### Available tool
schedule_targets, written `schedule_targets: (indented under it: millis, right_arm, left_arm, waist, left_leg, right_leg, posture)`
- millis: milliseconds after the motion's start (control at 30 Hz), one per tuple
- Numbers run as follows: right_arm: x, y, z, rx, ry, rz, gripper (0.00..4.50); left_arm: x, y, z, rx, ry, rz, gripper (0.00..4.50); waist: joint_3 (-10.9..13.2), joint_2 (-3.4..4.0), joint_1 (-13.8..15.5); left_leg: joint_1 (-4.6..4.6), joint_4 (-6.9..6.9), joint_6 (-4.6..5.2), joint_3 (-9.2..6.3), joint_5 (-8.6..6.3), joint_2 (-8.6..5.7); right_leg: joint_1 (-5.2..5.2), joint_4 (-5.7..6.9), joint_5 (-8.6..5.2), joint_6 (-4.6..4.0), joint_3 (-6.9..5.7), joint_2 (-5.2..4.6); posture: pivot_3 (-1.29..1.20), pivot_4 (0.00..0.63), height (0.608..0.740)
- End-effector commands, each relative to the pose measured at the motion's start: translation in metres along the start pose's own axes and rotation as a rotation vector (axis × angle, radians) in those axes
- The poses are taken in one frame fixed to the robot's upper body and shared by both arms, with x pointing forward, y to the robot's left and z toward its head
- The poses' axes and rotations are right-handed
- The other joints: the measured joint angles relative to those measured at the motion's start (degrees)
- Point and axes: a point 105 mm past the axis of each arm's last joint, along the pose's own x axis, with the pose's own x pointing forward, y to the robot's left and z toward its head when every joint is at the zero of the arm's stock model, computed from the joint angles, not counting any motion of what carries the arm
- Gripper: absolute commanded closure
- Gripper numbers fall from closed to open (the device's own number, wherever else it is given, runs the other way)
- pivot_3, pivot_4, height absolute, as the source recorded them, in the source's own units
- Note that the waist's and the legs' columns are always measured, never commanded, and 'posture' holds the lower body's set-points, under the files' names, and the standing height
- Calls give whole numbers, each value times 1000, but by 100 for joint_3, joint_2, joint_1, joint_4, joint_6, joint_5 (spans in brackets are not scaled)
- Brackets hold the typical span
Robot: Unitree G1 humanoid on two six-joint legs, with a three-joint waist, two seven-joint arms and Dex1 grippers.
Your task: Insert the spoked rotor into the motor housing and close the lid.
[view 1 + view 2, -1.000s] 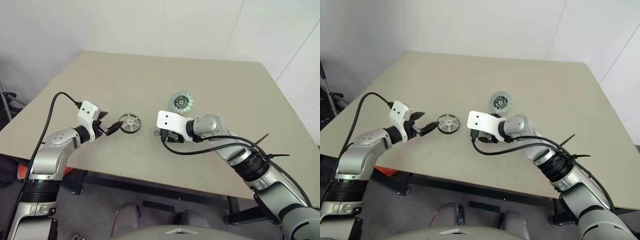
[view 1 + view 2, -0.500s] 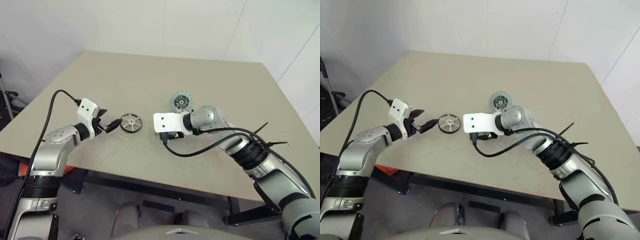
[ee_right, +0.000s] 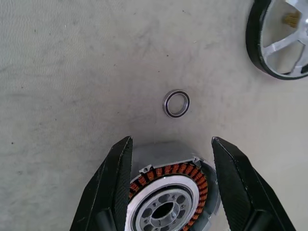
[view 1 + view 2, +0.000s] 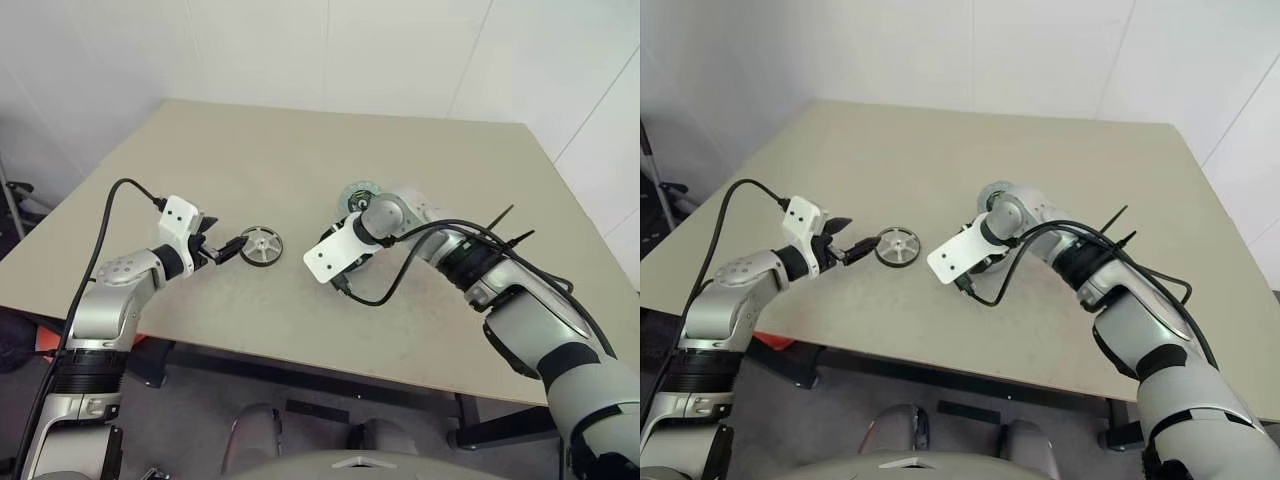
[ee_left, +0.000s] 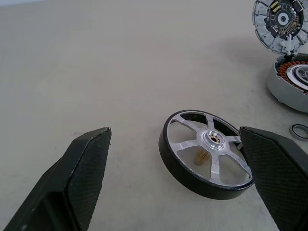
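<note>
Left tool [image 5: 173,183] spread wide at the spoked rotor [image 5: 207,153], which lies flat toward the near edge of the surface [image 4: 250,150], one finger beside its rim. Best centred across the rim before closing, then lifted level. Farther in, right tool [image 3: 169,185] apart over the motor housing [image 3: 168,202], thin ring [image 3: 176,103] just beside; lid [image 5: 280,24] beyond.

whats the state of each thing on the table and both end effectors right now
spoked rotor: lying flat on the table, not held
motor housing: upright, open, copper windings showing, no rotor inside
lid: off, beside the housing
small ring: loose on the table
left end effector: open, short of the rotor
right end effector: open, straddling the housing
</note>
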Motion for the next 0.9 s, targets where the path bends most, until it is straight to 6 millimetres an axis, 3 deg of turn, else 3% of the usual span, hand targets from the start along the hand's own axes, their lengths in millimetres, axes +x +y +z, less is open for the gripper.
schedule_targets:
  millis: [33,333,900]
  right_arm:
    - [-7,-14,-3,-114,56,-11,1593]
    - [-1,-14,2,-220,64,36,1593]
    - [13,-20,19,-261,45,15,1593]
  left_arm:
    - [-3,1,14,33,-49,14,0]
    - [-4,0,14,29,-54,24,0]
    - [-4,-5,11,20,-54,18,0]
  waist:
    - [0,0,2]
    - [0,-2,3]
    - [1,-2,-11]
  left_leg:
    - [0,1,0,0,0,0]
    - [7,5,0,0,0,0]
    - [1,5,3,0,-1,2]
  right_leg:
    - [1,1,0,0,0,0]
    - [7,7,2,-2,0,-1]
    - [0,6,3,-4,0,0]
  posture:
    - [0,0,740]
    - [0,0,740]
    - [0,0,740]
